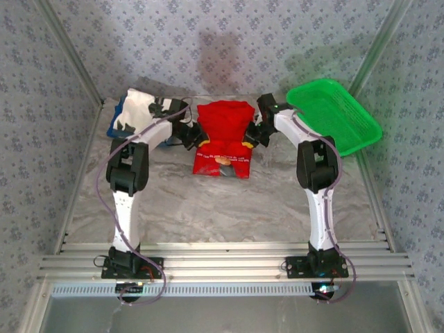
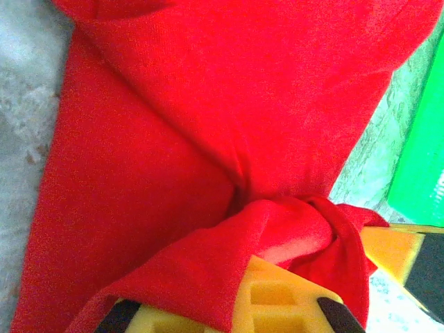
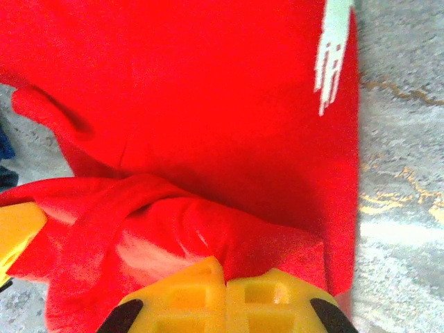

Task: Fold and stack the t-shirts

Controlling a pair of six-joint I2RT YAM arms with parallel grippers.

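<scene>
The red t-shirt (image 1: 223, 135) lies partly folded at the back middle of the table, its printed front showing at the near edge. My left gripper (image 1: 191, 136) pinches the shirt's left edge; in the left wrist view red cloth (image 2: 208, 173) drapes over the yellow fingers (image 2: 291, 305). At the right edge my right gripper (image 1: 251, 136) is shut on the shirt, and in its wrist view the yellow fingertips (image 3: 229, 291) meet on a bunched fold (image 3: 180, 229). The white t-shirt (image 1: 139, 111) with black marks lies at the back left.
A blue tray (image 1: 118, 119) lies under the white shirt at the back left. The green mesh basket (image 1: 334, 114) stands at the back right, close to my right arm. Patterned walls enclose the marbled table (image 1: 222, 201), which has open room toward the front.
</scene>
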